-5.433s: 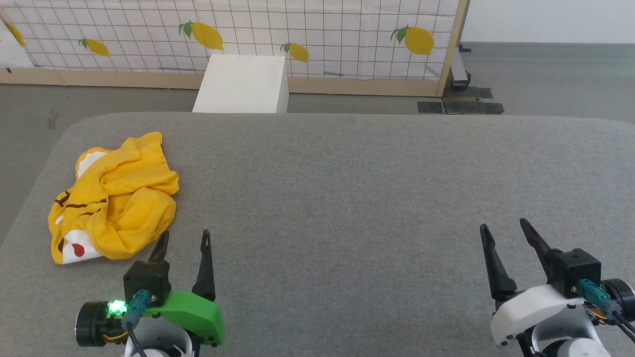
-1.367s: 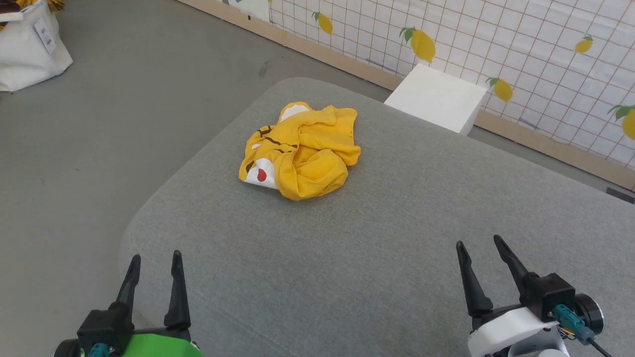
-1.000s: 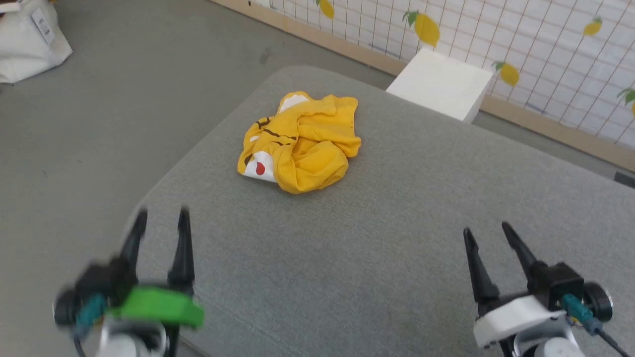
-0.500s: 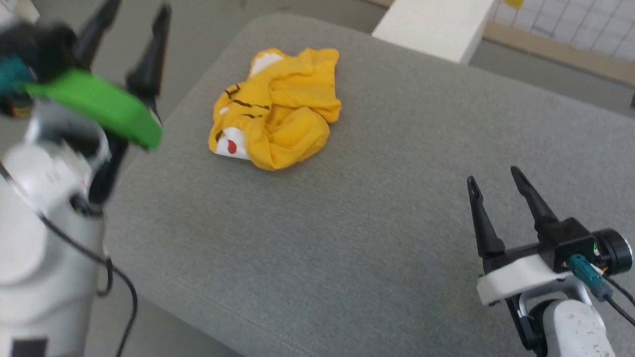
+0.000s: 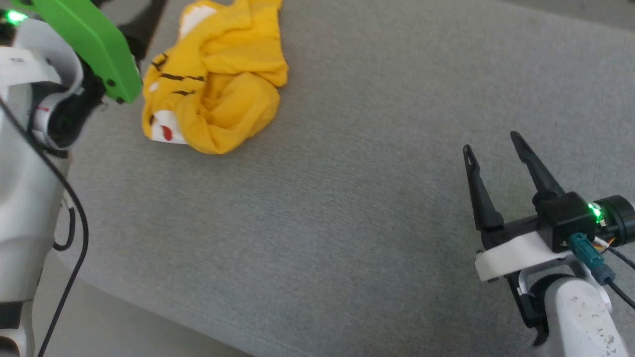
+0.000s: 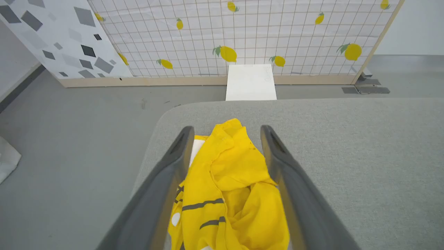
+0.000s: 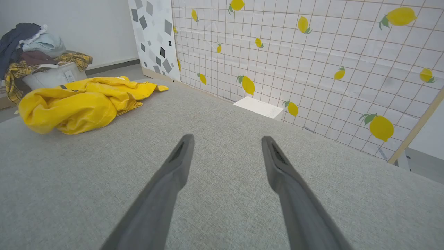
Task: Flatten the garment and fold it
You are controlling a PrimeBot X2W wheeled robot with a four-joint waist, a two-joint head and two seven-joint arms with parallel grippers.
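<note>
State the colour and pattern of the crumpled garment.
The garment is bright yellow with black stripes and white patches; head view best.

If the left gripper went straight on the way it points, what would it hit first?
Probably the yellow garment, framed between the open fingers of the left gripper; its height above the cloth is unclear.

The left gripper (image 6: 226, 133) holds its two dark fingers (image 6: 166, 180) spread wide. Its green wrist cover (image 5: 94, 44) sits high at the head view's left edge, above the pale forearm (image 5: 22, 198). The right gripper (image 5: 491, 144) hangs low on the right, empty, fingers parted and pointing up that view, with the white wrist cover (image 5: 511, 253) just behind them.
</note>
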